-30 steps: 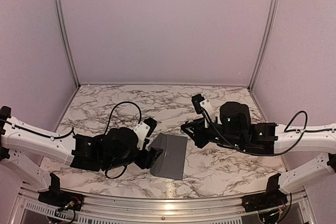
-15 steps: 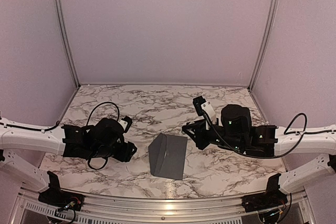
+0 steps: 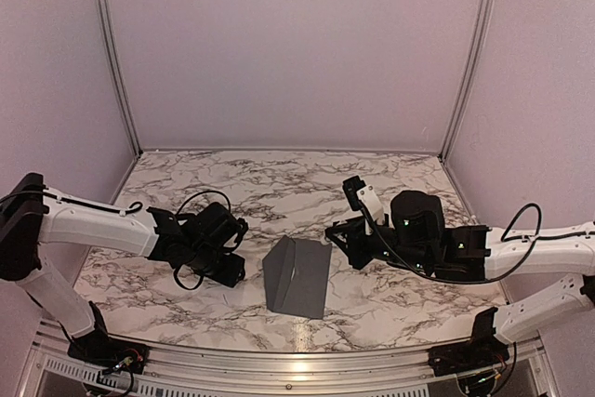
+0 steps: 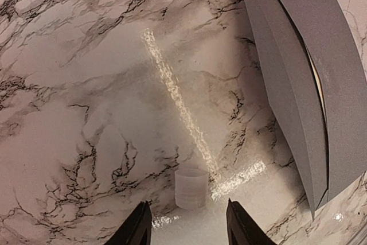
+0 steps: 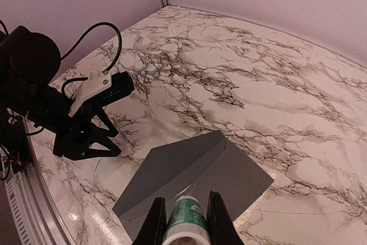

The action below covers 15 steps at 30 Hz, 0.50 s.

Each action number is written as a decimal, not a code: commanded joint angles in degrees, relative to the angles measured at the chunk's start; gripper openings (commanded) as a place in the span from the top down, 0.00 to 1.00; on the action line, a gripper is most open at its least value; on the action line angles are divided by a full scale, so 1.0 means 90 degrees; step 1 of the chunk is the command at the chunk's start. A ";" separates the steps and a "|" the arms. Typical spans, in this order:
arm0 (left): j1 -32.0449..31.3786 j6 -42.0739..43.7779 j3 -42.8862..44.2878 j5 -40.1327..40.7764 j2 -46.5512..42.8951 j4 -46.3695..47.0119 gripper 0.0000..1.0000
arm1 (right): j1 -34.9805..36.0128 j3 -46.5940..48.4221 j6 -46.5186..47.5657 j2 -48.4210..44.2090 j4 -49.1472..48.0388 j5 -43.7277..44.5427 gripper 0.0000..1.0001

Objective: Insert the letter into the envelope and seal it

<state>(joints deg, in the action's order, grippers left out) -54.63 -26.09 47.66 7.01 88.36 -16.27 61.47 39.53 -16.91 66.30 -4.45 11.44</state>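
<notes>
Two grippers share this step. Left gripper [image 4: 188,216]: jaws spread, nothing between them. A small translucent cap [image 4: 191,187] stands upright on the marble table [image 4: 86,84], just ahead of the fingertips and centred on the gap. Right gripper [image 5: 186,207]: fingers pinched on a white-and-green tube [image 5: 184,223], with the envelope [image 5: 195,170] just ahead of it and below.

From the left gripper, the envelope lies ahead and to the right, apart from the fingers, with its flap part-raised. A thin cream strip [image 4: 319,93] shows under the flap and is judged to be the letter, already inside. Sealing is judged not yet done.

Recommended procedure for the cap pick-up, which appears to be the step in hand:
1. Advance the left gripper until the cap sits fully between the fingers.
2. Close low on the side wall with light force, because the cap looks thin-walled and may tip or skid on the glossy surface.
3. Lift straight up, away from the envelope edge.
4. Hold the tube clear of the flap meanwhile.
</notes>
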 commanded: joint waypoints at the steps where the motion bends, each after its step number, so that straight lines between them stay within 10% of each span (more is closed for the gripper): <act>1: 0.0064 0.0234 0.0364 -0.0403 0.0345 -0.0188 0.55 | -0.0046 -0.0014 0.0032 -0.0101 -0.0074 0.0182 1.00; 15: 0.0062 0.0319 0.0114 -0.0230 0.0421 -0.0023 0.60 | -0.0066 -0.0046 0.0032 -0.0091 -0.0062 0.0213 1.00</act>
<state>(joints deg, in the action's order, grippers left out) -54.22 -24.16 49.91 3.97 92.29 -16.38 61.25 38.96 -16.91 65.78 -4.27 12.60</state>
